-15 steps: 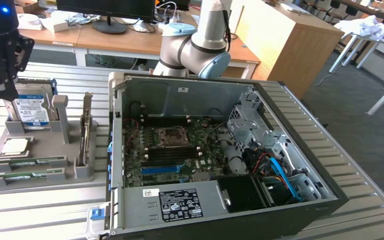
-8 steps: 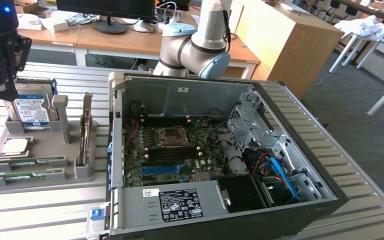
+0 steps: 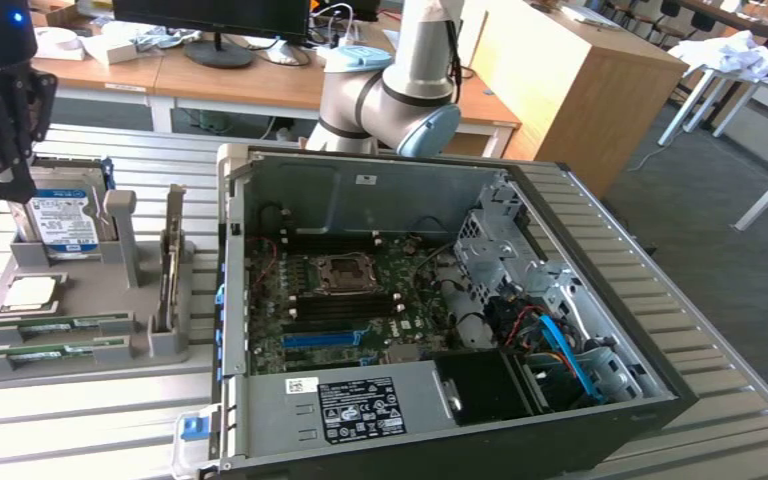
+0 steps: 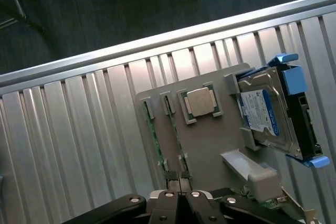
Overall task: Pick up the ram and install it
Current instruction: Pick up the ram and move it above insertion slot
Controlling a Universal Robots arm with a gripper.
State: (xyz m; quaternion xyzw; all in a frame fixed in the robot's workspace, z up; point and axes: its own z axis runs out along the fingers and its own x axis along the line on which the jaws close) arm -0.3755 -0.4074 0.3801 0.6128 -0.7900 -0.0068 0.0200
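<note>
Found a grey moulded tray (image 3: 84, 368) (image 4: 205, 145) on a ribbed metal table (image 3: 77, 430), beside an open computer case (image 3: 357, 195). Noted the ram (image 3: 57, 325) (image 4: 176, 129), a slim green stick, lying on edge in 1 narrow slot of the tray, next to the square metal-capped processor (image 3: 31, 292) (image 4: 201, 102) in its recess. Noted a matching second stick (image 3: 51, 352) (image 4: 152, 129) in the neighbouring slot, parallel and just apart. Recorded a hard drive (image 3: 64, 215) (image 4: 265, 111) with a blue-and-white label standing in an upright pocket, and a thin card (image 3: 171, 255) on edge in another. Observed the black gripper (image 3: 13, 185) (image 4: 177, 179) above the tray, fingers pressed together, pinching nothing. Cannot see the near ends of both sticks in the wrist view, covered by the fingertips. Cannot read any label text.
</note>
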